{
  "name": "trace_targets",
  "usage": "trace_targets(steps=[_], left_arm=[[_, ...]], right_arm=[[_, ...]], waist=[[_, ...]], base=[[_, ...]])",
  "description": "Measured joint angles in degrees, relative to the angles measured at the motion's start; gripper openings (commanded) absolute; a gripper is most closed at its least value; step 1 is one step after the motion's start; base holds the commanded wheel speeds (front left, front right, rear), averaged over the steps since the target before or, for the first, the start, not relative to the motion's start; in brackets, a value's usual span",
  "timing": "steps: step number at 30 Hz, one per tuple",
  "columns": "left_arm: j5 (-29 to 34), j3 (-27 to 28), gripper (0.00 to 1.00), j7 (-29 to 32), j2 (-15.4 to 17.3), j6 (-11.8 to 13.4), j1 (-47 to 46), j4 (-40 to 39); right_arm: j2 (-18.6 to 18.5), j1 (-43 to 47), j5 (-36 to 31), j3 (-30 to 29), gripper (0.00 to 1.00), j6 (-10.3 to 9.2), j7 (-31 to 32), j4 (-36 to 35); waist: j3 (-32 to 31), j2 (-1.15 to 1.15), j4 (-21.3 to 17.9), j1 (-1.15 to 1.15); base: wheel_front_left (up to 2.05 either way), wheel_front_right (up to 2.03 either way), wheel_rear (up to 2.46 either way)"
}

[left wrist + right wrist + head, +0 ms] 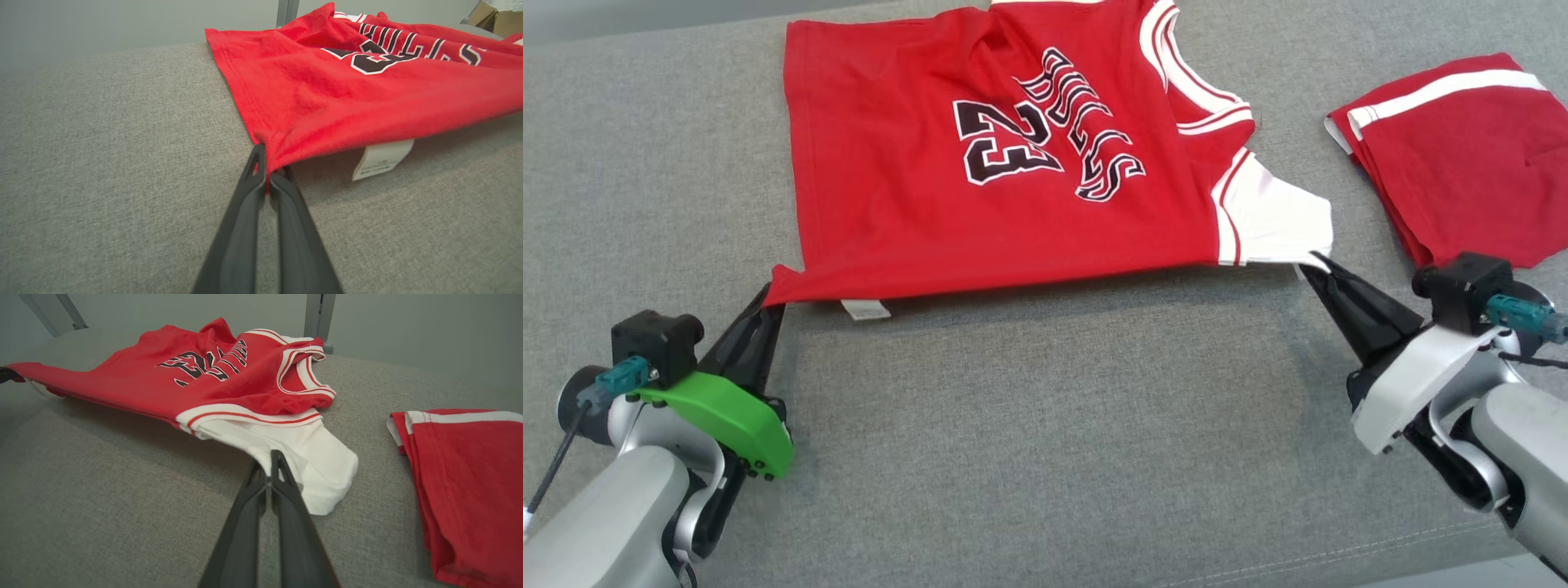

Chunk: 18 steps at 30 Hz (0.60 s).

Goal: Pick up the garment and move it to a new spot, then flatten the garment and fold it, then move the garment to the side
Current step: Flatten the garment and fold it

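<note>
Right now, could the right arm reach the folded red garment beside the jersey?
Probably not yet: the right gripper is shut on the jersey, at its white sleeve. The folded red garment lies near, nothing between them.

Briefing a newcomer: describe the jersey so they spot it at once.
Two red garments lie on the grey fabric surface. The jersey is the spread one, left of the folded red garment. Only it bears a black 23.

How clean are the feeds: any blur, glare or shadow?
Head view: even light, sharp, soft shadow under the jersey. Left wrist view: left gripper pinch clear, lettering slightly soft. Right wrist view: right gripper on white sleeve, bright, not blown out.
</note>
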Motion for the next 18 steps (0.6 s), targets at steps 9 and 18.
trace_targets(steps=[9,18], left_arm=[[1.1,4.0,0.00,0.0,-2.3,0.0,4.9,0.5],[3.1,9.3,0.00,0.0,-6.1,0.0,6.7,-1.4]], right_arm=[[5.1,7.2,-2.4,3.7,0.00,-0.01,3.0,3.1],[9.4,8.4,-4.1,0.7,1.00,-0.02,3.0,5.9]], waist=[[-0.7,0.00,0.1,0.00],[-1.5,0.00,1.0,0.00]], base=[[0.00,0.00,0.00],[0.00,0.00,0.00]])
